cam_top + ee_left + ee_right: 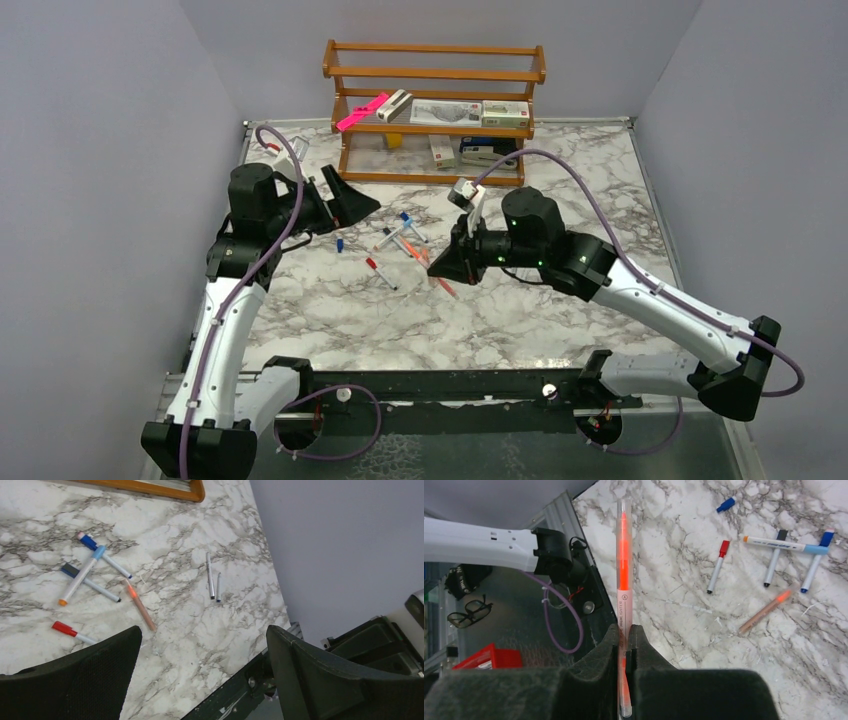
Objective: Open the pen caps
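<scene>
Right tool [625,636] clamps a clear-capped orange highlighter pen [623,560]; left tool [203,637] gapes wide.

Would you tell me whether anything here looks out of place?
A small blue cap lies alone on the table, apart from the pens; a pink bar juts askew off the wooden shelf.

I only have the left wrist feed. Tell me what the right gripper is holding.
Observer: The right gripper is shut on an orange highlighter, with its clear cap on.
Operator: Report any loose cap.
Observer: One short blue cap lies alone on the table, apart from the pens.
Operator: Place my left gripper from above.
Observer: The left gripper hovers left of the pens, in front of the rack's left end.
</scene>
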You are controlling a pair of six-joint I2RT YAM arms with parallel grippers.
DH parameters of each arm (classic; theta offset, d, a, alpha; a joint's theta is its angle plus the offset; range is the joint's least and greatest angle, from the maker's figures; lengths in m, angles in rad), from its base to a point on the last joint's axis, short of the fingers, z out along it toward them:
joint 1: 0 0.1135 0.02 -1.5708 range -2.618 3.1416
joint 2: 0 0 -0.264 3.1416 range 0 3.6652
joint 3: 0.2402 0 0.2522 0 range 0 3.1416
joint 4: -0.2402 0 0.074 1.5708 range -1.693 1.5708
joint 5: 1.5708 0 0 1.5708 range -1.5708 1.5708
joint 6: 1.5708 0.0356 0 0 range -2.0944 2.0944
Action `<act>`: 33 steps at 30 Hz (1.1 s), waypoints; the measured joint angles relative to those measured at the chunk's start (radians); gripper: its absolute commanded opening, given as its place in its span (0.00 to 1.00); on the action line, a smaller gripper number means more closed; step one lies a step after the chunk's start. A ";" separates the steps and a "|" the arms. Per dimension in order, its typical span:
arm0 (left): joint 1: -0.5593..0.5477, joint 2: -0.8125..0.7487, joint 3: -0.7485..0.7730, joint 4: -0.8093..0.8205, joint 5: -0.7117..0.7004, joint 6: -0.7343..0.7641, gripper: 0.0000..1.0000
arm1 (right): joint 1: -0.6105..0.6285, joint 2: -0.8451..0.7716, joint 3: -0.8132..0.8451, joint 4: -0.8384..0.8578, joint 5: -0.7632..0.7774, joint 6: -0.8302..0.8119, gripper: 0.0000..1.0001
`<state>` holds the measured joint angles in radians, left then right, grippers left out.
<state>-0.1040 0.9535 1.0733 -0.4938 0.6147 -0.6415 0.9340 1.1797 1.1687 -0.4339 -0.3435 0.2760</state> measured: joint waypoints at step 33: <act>-0.260 -0.012 -0.286 0.450 -0.004 -0.320 0.85 | -0.016 0.164 0.008 0.159 0.108 0.188 0.01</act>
<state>-0.3637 0.9413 0.7876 -0.0441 0.6106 -0.9619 0.9184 1.3434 1.1770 -0.2749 -0.2356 0.4641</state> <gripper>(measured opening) 0.909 0.040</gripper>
